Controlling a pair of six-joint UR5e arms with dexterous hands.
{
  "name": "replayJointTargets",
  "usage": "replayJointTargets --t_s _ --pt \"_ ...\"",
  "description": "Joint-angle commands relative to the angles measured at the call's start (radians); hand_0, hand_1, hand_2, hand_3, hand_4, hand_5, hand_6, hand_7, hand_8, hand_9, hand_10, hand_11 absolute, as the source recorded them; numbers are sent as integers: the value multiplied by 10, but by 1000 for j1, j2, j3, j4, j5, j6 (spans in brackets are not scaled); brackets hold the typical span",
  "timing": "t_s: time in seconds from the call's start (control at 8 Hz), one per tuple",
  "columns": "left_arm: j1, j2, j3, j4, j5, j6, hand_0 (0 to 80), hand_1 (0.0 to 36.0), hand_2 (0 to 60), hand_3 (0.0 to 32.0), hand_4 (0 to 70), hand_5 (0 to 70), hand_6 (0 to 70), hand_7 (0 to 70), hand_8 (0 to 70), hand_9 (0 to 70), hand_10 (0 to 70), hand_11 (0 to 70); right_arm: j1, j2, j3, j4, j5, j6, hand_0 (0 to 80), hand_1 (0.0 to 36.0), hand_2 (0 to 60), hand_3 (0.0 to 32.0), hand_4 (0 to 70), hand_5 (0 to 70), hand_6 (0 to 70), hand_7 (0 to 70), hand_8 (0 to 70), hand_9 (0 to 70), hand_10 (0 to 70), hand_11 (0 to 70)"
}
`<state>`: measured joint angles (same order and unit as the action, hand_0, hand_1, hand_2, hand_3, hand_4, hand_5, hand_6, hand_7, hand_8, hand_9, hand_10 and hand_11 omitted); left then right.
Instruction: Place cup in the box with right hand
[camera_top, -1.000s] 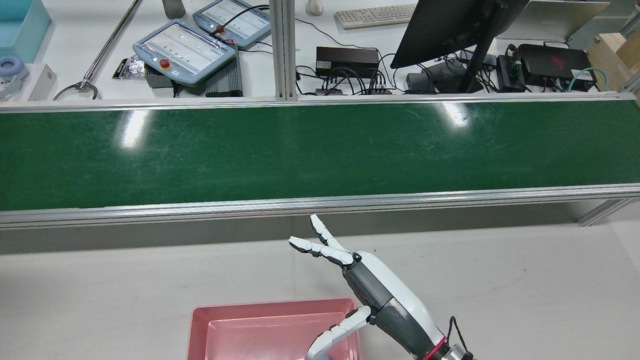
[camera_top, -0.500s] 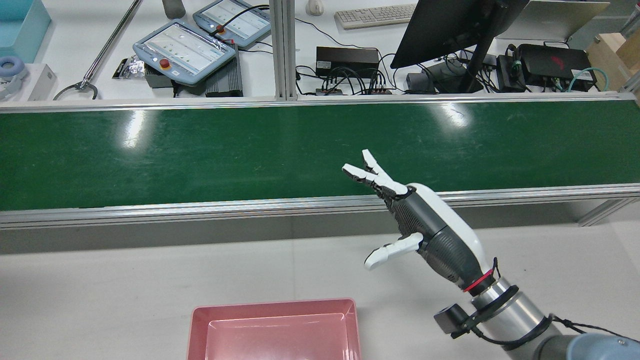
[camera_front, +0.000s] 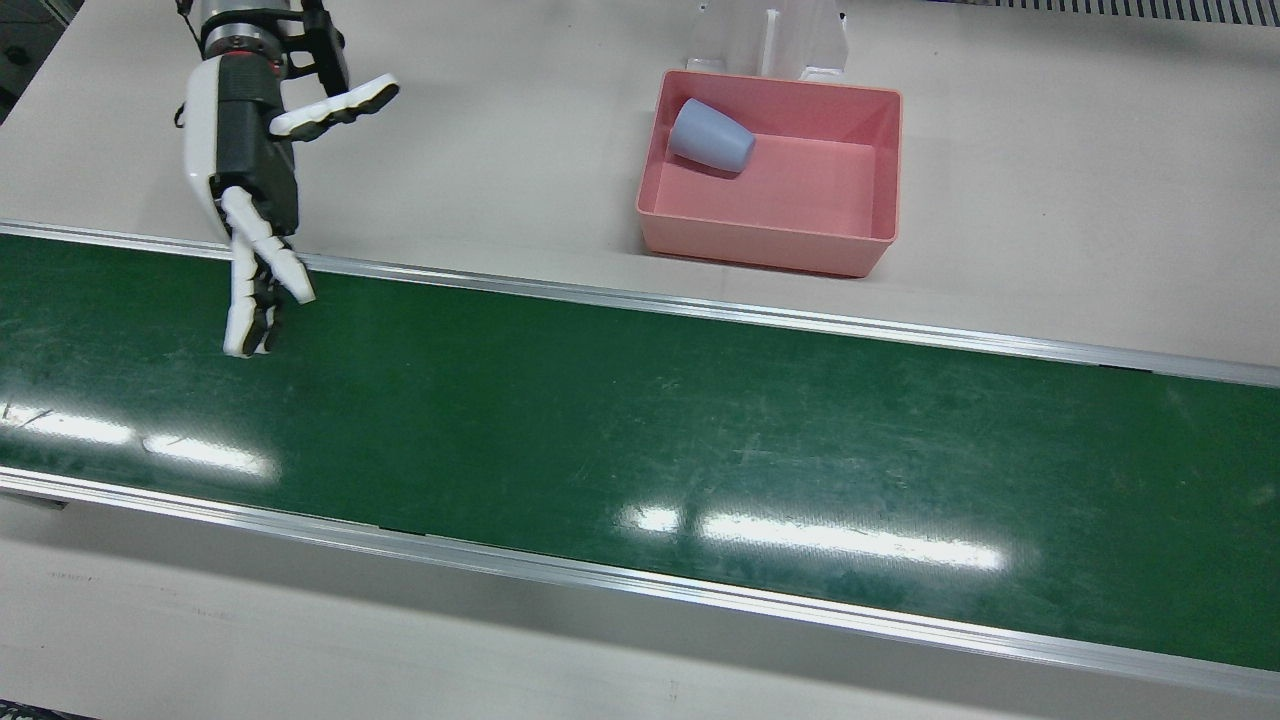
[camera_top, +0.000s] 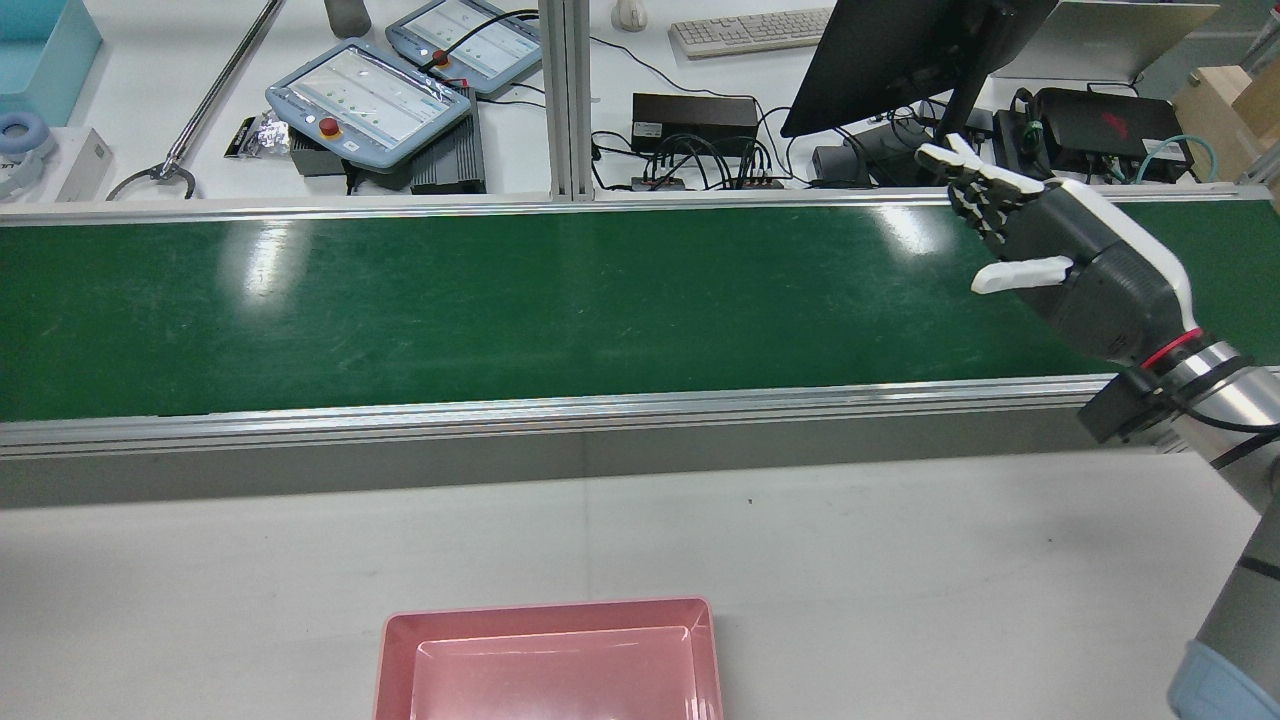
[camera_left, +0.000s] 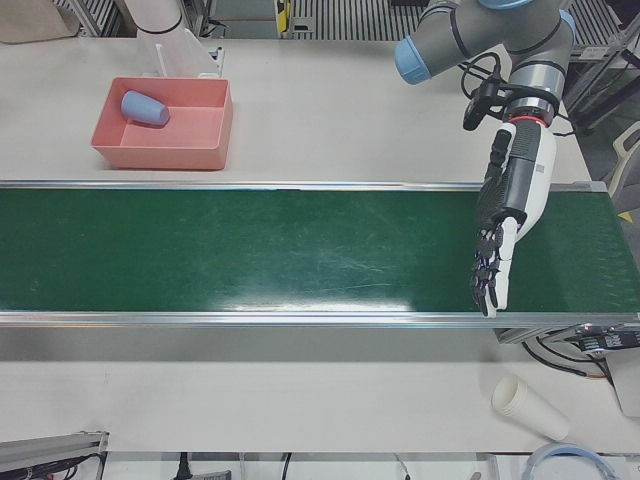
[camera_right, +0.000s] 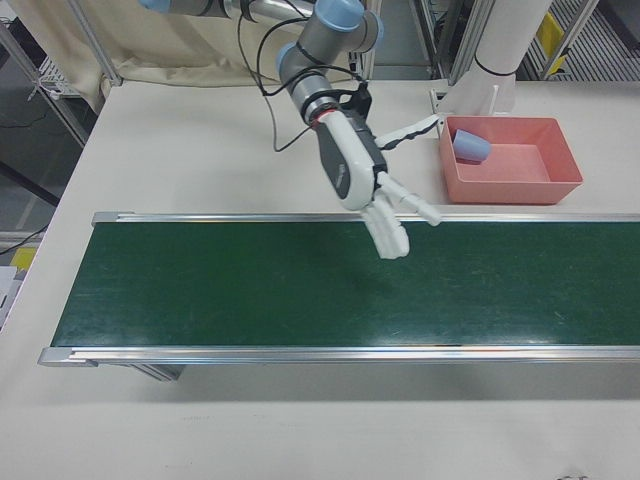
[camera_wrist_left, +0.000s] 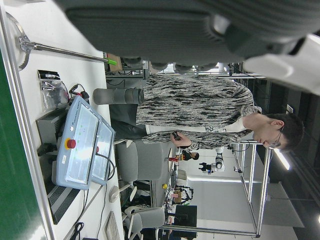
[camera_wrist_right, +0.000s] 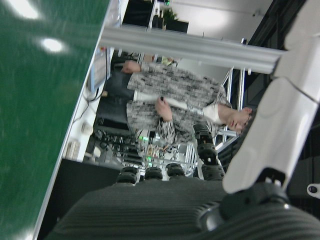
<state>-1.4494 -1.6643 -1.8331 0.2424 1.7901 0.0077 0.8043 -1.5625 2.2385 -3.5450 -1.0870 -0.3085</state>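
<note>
A blue-grey cup (camera_front: 711, 137) lies on its side in the back left corner of the pink box (camera_front: 765, 246); it also shows in the left-front view (camera_left: 146, 108) and the right-front view (camera_right: 471, 147). The rear view shows only the box's far part (camera_top: 550, 612), not the cup. My right hand (camera_front: 245, 180) is open and empty, fingers spread, over the near edge of the green belt, far from the box; it also shows in the rear view (camera_top: 1080, 265) and the right-front view (camera_right: 365, 180). My left hand (camera_left: 505, 215) is open and empty over the belt's other end.
The green conveyor belt (camera_front: 640, 430) with metal rails runs across the table between the hands and the operators' side. A white pedestal (camera_front: 770, 35) stands behind the box. Stacked paper cups (camera_left: 528, 405) lie on the operators' side. Teach pendants (camera_top: 370, 100) and a monitor (camera_top: 900, 50) stand beyond the belt.
My right hand has moved from beside the box, up and far to the right in the rear view, out over the belt. It has stayed open.
</note>
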Motion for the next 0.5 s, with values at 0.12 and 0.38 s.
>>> replayJointTargets --t_s 0.12,0.38 --pt "0 0 -2 -2 0 0 0 0 0 0 0 0 0 0 0 0 0 0 549 -94 -344 281 -365 152 478 122 0 0 0 45 31 57 0 11 24 53" --pt "0 0 -2 0 0 0 0 0 0 0 0 0 0 0 0 0 0 0 627 -113 -506 414 -386 167 473 116 0 0 0 44 35 74 3 18 34 65"
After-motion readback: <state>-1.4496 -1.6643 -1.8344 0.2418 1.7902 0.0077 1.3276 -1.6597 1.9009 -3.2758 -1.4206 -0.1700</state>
